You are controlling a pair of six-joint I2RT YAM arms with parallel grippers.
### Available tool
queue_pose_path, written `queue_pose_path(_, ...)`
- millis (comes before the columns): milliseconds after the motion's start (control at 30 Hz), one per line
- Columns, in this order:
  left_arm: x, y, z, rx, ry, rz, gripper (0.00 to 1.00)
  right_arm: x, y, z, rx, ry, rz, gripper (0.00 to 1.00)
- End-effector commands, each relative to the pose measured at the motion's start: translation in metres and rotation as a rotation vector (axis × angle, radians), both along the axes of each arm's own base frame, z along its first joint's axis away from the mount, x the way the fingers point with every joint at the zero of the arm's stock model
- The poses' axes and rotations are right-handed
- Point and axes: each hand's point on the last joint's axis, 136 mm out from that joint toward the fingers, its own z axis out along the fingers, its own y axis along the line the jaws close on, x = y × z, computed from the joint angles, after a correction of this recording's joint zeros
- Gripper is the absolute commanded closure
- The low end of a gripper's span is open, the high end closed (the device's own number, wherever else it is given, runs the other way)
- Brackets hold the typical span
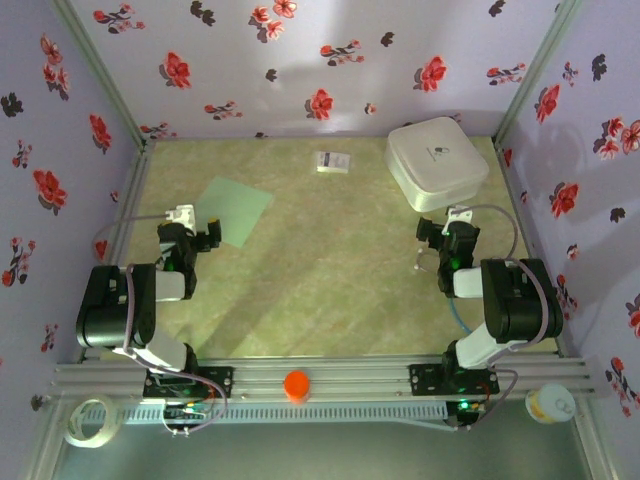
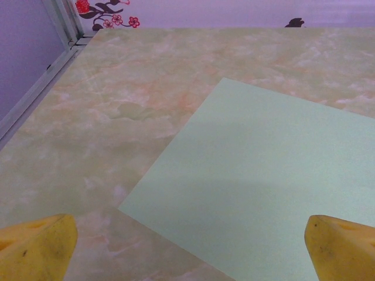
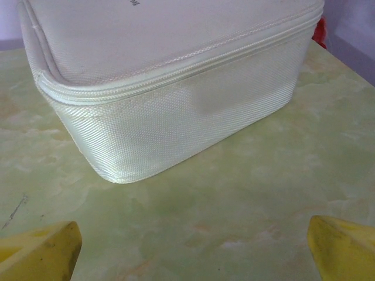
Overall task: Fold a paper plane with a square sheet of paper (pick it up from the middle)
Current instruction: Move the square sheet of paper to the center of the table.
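Observation:
The square sheet of paper (image 1: 236,209) lies flat and unfolded on the marbled table at the back left, pale mint green. Its near corner (image 2: 126,206) points toward my left gripper (image 1: 196,232), which hovers at the sheet's near-left edge, open, with nothing between its yellow fingertips (image 2: 38,249). In the left wrist view the sheet (image 2: 263,181) spreads ahead and to the right. My right gripper (image 1: 437,244) is open too and holds nothing, its yellow fingertips (image 3: 343,246) apart over bare table just short of the white box. No paper plane shape is in view.
A white rounded zip box (image 1: 437,163) stands at the back right, close in front of my right gripper (image 3: 193,252). A small white printed card (image 1: 333,162) lies at the back middle. An orange knob (image 1: 296,385) sits on the front rail. Floral walls enclose the table.

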Motion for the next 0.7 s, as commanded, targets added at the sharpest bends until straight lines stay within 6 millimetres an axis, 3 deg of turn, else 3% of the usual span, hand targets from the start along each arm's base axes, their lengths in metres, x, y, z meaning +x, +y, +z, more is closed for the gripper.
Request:
queue_pose_path(0, -0.003, 0.002, 0.016, 0.005, -0.048, 0.007, 0.0, 0.0, 0.006, 0.012, -0.017, -0.046, 0.037, 0.01)
queue_pose_path(233, -0.003, 0.03, 0.037, -0.041, 0.049, 0.181, 0.0, -0.006, 0.01, 0.029, -0.035, -0.06, 0.049, 0.01)
queue_pose_path(400, 0.0, 0.043, 0.069, -0.077, 0.103, 0.285, 0.0, -0.008, 0.016, 0.046, 0.037, 0.065, 0.032, 0.01)
queue_pose_path(533, 0.004, 0.026, 0.077, -0.137, 0.234, 0.209, 0.0, -0.017, 0.031, 0.053, 0.085, 0.185, 0.052, 0.01)
queue_pose_path(667, 0.022, -0.02, 0.068, -0.349, 0.308, 0.019, 0.0, -0.022, 0.036, 0.059, 0.29, 0.278, -0.047, 0.01)
